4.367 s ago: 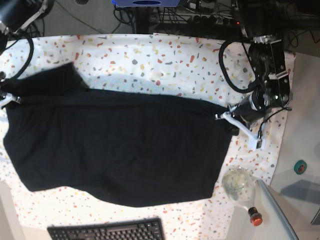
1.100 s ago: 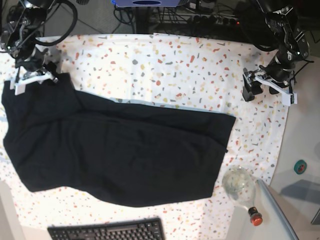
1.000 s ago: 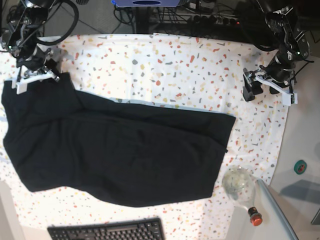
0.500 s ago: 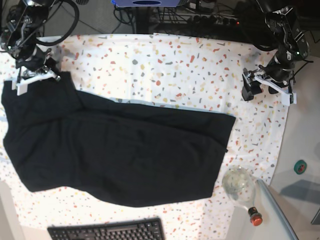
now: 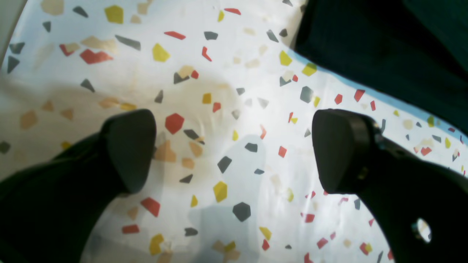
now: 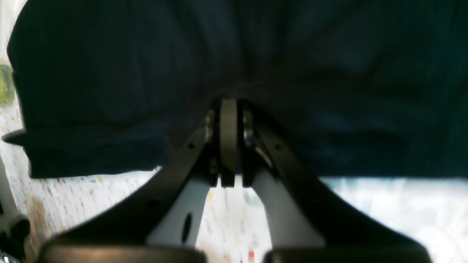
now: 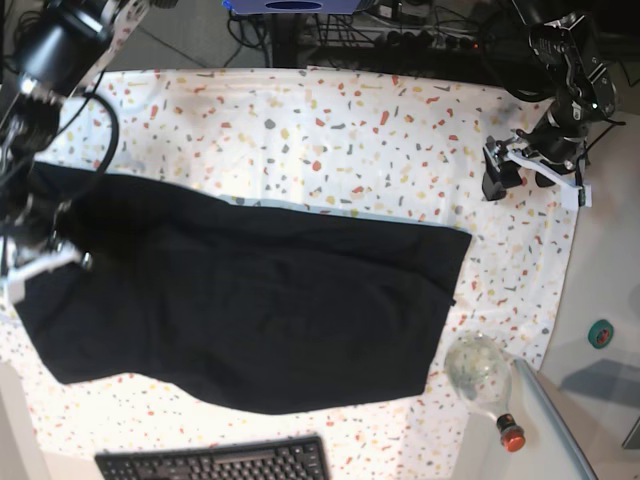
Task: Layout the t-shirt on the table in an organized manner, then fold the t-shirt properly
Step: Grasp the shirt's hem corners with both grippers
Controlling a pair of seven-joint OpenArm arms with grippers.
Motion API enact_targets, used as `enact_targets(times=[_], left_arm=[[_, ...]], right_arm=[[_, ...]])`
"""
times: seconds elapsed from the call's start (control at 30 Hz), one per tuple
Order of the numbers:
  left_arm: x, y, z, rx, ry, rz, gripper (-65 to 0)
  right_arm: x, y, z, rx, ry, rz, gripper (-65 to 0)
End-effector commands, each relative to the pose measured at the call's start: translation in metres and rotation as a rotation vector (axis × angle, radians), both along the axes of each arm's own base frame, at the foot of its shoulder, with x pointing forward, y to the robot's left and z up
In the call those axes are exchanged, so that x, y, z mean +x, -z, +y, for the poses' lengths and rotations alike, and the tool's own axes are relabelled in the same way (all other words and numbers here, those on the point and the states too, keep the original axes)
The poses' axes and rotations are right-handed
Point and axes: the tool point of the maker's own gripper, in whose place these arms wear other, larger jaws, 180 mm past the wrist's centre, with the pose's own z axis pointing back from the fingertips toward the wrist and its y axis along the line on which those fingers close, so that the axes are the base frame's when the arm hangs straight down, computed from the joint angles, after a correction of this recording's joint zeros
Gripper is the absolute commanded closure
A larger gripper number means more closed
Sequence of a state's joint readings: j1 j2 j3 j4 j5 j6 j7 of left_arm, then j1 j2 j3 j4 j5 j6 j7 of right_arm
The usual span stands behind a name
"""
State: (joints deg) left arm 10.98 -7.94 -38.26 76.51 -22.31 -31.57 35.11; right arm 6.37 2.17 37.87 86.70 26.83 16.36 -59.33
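T-shirt, plain black soft cloth (image 7: 250, 300): lies across the middle of the base view, spread wide from 9 o'clock towards 3 o'clock, one layer doubled over another, its surface matte with shallow creases. Its lower edge bows towards 6 o'clock; its straight upper edge runs slantwise, a thin pale-blue line showing along it.

Table, large and flat, white cover speckled with red, orange, yellow and grey flecks (image 7: 330, 130): bears the garment; bare cover shows from 11 to 2 o'clock.

Right gripper (image 6: 228, 146): at 9 o'clock in the base view, jaws pressed together over a pinch of the shirt's edge, cloth puckering in radiating folds around the bite. Judged: held there to drag that side flat or carry it over in a fold.

Left gripper (image 5: 234, 153): at 2 o'clock, clear of the garment, its blunt dark pads (image 5: 128, 146) spread fully apart over bare cover, holding nothing. Judged: ready to take hold of the shirt's upper corner.

Round clear glass bulb-like object with a red cap (image 7: 480, 375): at 5 o'clock, beside the shirt's corner.

Black keyboard (image 7: 215, 462): at 6 o'clock, partly out of frame.
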Motion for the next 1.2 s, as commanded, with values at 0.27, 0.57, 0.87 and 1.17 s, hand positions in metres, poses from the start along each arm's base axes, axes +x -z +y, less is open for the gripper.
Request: enact_targets(times=[0.27, 0.57, 0.87, 1.17], left_arm=[[0.005, -0.007, 0.003, 0.012, 0.009, -0.03, -65.0], [0.017, 0.013, -0.046, -0.062, 0.087, -0.043, -65.0], [0.063, 0.035, -0.068, -0.154, 0.0, -0.062, -65.0], [0.091, 0.036, -0.092, -0.237, -0.025, -0.076, -65.0]], right_arm=[[0.081, -0.016, -0.011, -0.028, -0.071, 0.053, 0.0], [0.034, -0.056, 0.003, -0.194, -0.111, -0.128, -37.5], [-0.048, -0.051, 0.015, -0.283, -0.082, -0.244, -37.1], [-0.107, -0.008, -0.055, -0.134, 0.347, -0.157, -37.5]])
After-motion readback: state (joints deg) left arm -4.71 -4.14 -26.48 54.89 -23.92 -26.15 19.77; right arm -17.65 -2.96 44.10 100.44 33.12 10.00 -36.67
